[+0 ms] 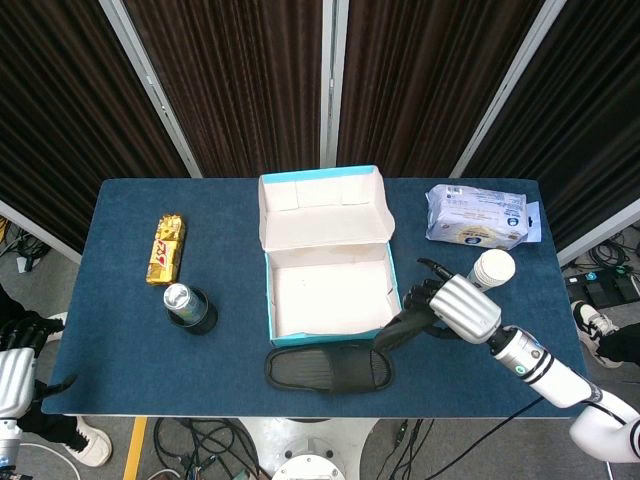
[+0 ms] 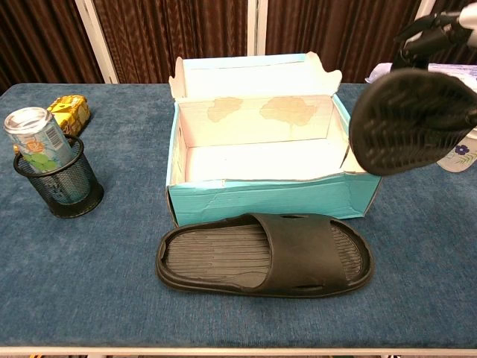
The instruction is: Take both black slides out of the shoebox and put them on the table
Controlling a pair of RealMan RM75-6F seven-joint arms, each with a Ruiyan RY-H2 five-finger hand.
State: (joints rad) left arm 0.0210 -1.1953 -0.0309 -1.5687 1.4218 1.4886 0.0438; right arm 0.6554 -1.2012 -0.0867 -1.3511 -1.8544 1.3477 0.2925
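Observation:
The teal shoebox (image 1: 326, 325) (image 2: 268, 195) stands open in the middle of the table with nothing inside, its lid folded up behind. One black slide (image 1: 330, 368) (image 2: 264, 254) lies flat on the table just in front of the box. My right hand (image 1: 463, 306) (image 2: 441, 27) holds the second black slide (image 1: 403, 325) (image 2: 411, 121) in the air to the right of the box, sole toward the chest camera. Only part of my left hand (image 1: 12, 372) shows at the head view's lower left edge, off the table, with nothing seen in it.
A drink can in a black mesh holder (image 1: 189, 307) (image 2: 54, 173) and a yellow snack bar (image 1: 166, 248) (image 2: 68, 112) sit left of the box. A paper cup (image 1: 490, 269) and a pack of wipes (image 1: 477, 215) sit at the right.

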